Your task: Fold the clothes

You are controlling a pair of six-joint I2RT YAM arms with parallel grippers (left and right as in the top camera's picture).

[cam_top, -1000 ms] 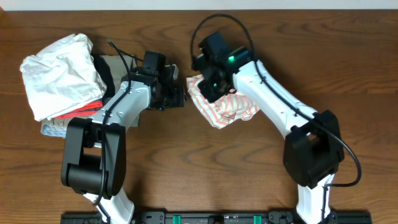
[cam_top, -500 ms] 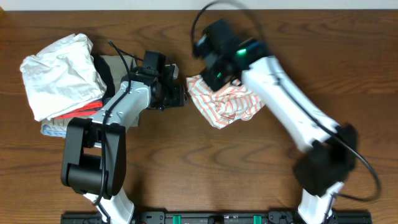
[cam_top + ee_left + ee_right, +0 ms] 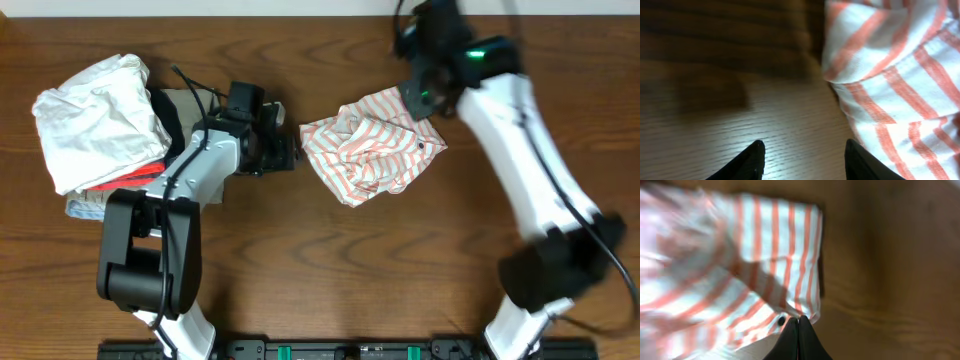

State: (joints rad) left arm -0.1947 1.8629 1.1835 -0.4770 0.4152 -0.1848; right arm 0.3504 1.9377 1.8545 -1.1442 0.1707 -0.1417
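- Right gripper (image 3: 422, 98) had its fingers pressed together high above the upper right edge of the striped shirt (image 3: 365, 155), with its arm stretched far across the table (image 3: 300, 260).
- Left gripper (image 3: 287, 152) hung low with fingers apart, just beside the shirt's left edge.
- Shirt lay crumpled mid-table; a pile of clothes (image 3: 95, 120) sat far left.

We see a wooden tabletop (image 3: 330, 270), grained and faintly glossy. The striped shirt (image 3: 365, 150) is soft matt cloth, and the right arm (image 3: 520, 145) wears smooth white plastic.
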